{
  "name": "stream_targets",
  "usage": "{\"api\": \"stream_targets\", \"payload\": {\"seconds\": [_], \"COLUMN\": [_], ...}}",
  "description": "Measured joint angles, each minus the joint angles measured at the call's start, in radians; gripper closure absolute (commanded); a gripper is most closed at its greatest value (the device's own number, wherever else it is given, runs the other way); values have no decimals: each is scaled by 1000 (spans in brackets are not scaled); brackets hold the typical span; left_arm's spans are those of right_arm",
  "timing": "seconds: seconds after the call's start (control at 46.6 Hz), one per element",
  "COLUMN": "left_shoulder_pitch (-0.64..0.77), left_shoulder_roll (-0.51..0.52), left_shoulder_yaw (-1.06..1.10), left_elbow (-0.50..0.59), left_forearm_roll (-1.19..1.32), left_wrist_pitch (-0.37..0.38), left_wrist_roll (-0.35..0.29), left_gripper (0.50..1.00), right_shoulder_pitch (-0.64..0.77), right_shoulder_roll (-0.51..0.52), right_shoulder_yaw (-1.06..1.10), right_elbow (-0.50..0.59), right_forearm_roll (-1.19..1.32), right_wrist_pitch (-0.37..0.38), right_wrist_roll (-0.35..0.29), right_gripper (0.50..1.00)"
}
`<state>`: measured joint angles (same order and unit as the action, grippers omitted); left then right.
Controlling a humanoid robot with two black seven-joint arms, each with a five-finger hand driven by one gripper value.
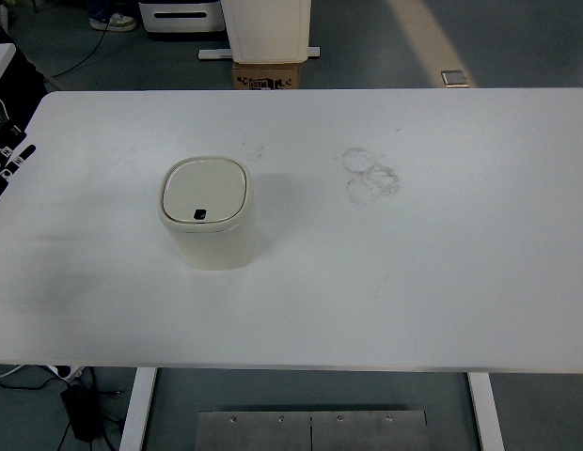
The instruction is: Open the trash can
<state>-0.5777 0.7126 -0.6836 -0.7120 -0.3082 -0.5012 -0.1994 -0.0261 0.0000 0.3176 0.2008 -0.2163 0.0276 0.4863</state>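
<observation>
A small cream trash can (208, 214) stands upright on the white table (414, 282), left of the middle. Its rounded square lid (204, 191) lies flat and closed, with a small dark button (200, 214) at its near edge. Only my left hand shows in the top view.
Faint ring marks (371, 175) stain the tabletop right of centre. Black equipment with cables (7, 141) sits beyond the table's left edge. A cardboard box (268, 75) and a white stand (265, 28) are on the floor behind the far edge.
</observation>
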Motion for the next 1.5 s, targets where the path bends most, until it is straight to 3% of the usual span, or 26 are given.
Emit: {"api": "stream_targets", "payload": {"seconds": [1.501], "left_shoulder_pitch": [-7], "left_shoulder_roll": [36], "left_shoulder_yaw": [10], "left_elbow": [-12], "left_forearm_roll": [15], "left_wrist_pitch": [34], "left_wrist_roll": [12], "left_gripper": [500], "right_shoulder_pitch": [1], "right_shoulder_roll": [0], "right_shoulder_yaw": [0], "right_elbow": [0], "right_forearm_roll": [0], "right_wrist_pitch": [0], "right_wrist_roll": [0], "right_gripper": [509]}}
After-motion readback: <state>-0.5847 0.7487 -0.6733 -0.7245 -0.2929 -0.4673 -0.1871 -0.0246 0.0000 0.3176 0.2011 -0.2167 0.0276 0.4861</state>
